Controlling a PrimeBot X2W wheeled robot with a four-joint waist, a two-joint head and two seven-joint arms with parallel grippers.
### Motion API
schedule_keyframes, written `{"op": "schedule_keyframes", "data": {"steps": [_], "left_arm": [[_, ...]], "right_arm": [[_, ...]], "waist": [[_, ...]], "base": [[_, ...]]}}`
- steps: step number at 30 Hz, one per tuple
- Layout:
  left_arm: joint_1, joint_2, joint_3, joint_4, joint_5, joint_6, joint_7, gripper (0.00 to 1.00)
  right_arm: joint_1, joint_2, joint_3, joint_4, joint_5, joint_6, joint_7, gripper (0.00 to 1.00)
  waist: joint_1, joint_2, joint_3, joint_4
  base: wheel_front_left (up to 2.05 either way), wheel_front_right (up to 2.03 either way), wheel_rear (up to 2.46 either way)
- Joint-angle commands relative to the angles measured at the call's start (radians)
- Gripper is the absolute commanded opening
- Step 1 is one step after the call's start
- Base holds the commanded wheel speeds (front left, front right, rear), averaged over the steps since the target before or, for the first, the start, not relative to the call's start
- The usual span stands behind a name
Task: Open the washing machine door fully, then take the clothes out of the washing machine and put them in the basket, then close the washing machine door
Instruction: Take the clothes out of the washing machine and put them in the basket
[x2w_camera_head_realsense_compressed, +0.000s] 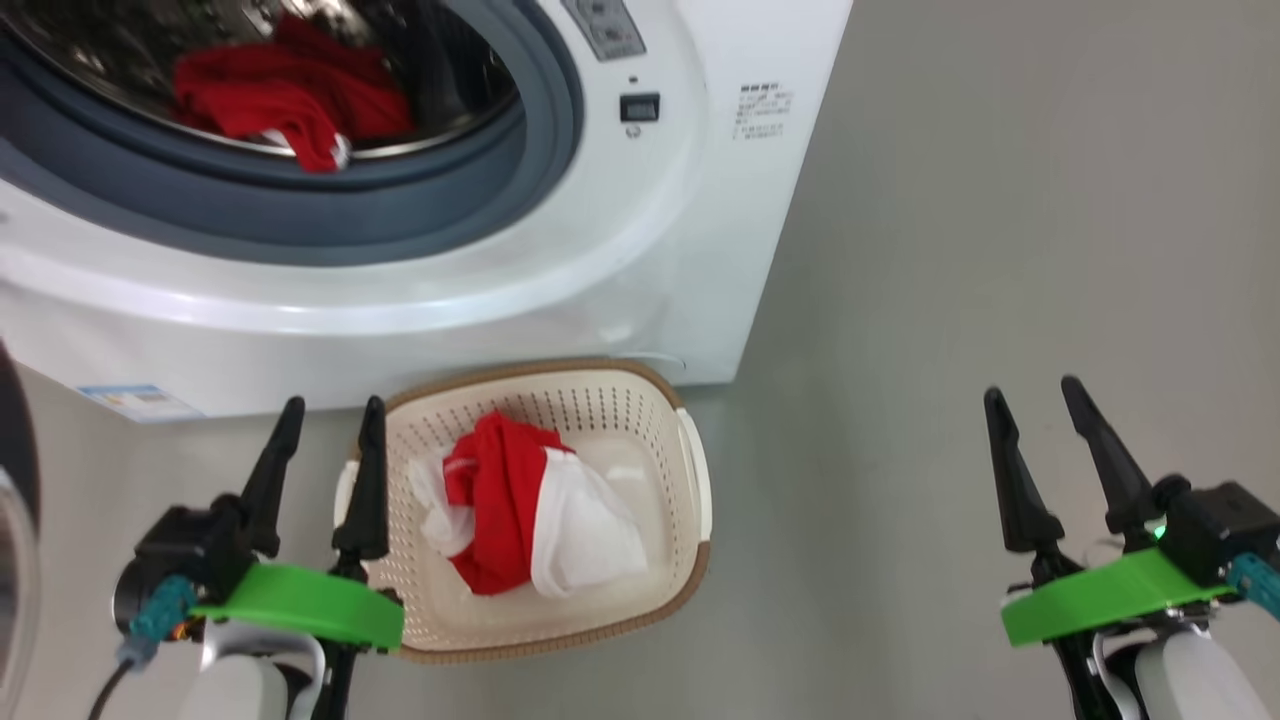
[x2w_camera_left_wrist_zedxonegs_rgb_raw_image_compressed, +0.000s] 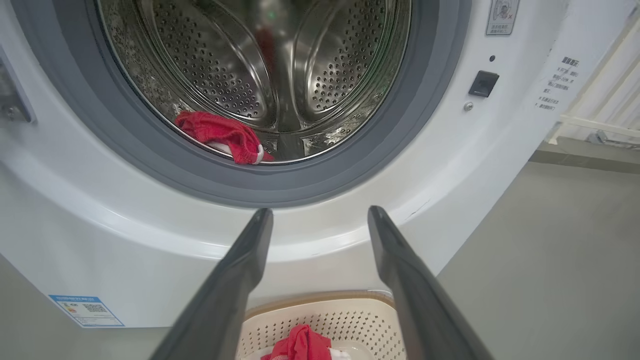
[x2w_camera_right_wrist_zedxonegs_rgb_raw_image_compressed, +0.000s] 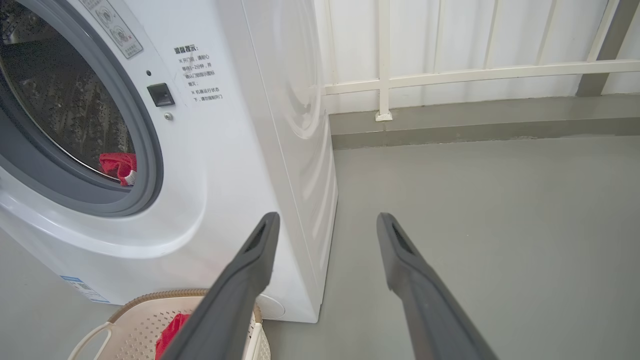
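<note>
— Count, left to right?

— One washing machine door (x2w_camera_head_realsense_compressed: 14, 430) at the far left edge, standing open. One left gripper (x2w_camera_head_realsense_compressed: 334, 405), fingers spread, nothing between them. One washing machine (x2w_camera_head_realsense_compressed: 450, 290), with one steel drum (x2w_camera_left_wrist_zedxonegs_rgb_raw_image_compressed: 225, 75) and one grey gasket (x2w_camera_head_realsense_compressed: 300, 215). Two lots of clothes (x2w_camera_left_wrist_zedxonegs_rgb_raw_image_compressed: 225, 135): one red garment (x2w_camera_head_realsense_compressed: 290, 95) and one red-and-white bundle (x2w_camera_head_realsense_compressed: 520, 500). One basket (x2w_camera_head_realsense_compressed: 600, 405). One right gripper (x2w_camera_head_realsense_compressed: 1031, 388), likewise spread and empty.

— Surface and room?

— Smooth grey floor (x2w_camera_head_realsense_compressed: 950, 250) under everything. From the right wrist, a white railing (x2w_camera_right_wrist_zedxonegs_rgb_raw_image_compressed: 475, 71) against a pale wall (x2w_camera_right_wrist_zedxonegs_rgb_raw_image_compressed: 500, 30) behind the machine.

— Clothes relative to the hands?

— Red garment low in the drum, at the front lip, ahead of the left gripper and above it, apart from both fingers. Bundle inside the basket, just right of the left gripper. Inner finger across the basket's left rim in the head view; touching or not, cannot tell. Right gripper well apart from both lots, over bare floor.
</note>
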Motion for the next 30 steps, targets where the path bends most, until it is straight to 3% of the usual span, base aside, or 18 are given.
{"op": "schedule_keyframes", "data": {"steps": [1,30], "left_arm": [[0.032,0.019,0.032,-0.049,0.014,-0.005,-0.005,1.00],[0.340,0.003,0.136,-0.287,0.054,-0.005,-0.005,1.00]], "right_arm": [[0.024,-0.013,0.021,-0.021,0.014,0.006,-0.006,1.00],[0.173,-0.040,0.003,-0.029,0.030,0.006,-0.006,1.00]], "waist": [[0.0000,0.0000,-0.053,0.014],[0.0000,0.0000,-0.185,0.013]], "base": [[0.00,0.00,0.00],[0.00,0.00,0.00]]}}
